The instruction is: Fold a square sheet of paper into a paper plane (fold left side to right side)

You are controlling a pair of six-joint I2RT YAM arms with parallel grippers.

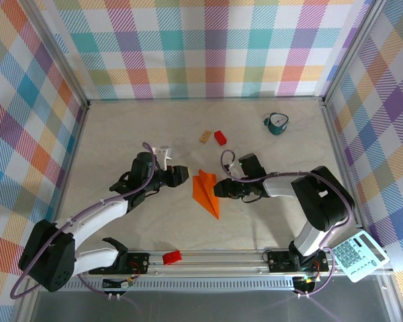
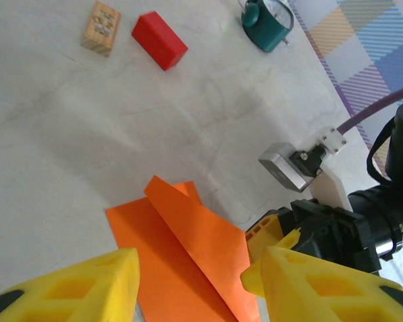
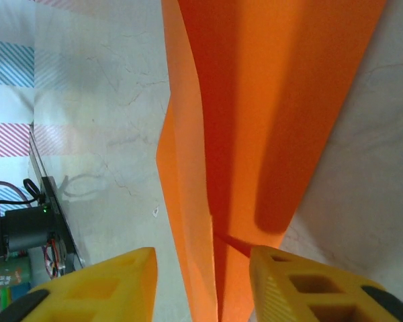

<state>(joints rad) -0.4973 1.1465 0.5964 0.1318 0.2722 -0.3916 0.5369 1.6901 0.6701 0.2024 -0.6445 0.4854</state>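
Observation:
The orange paper lies mid-table, folded into a narrow pointed dart with a raised centre flap. My left gripper sits just left of its wide end, open, the paper lying between and beyond the yellow fingers. My right gripper comes in from the right side, open, its fingers straddling the paper's raised fold without closing on it.
A small red block and a tan block lie behind the paper. A teal alarm clock stands at the back right. A red block rests on the front rail, a calculator at the near right.

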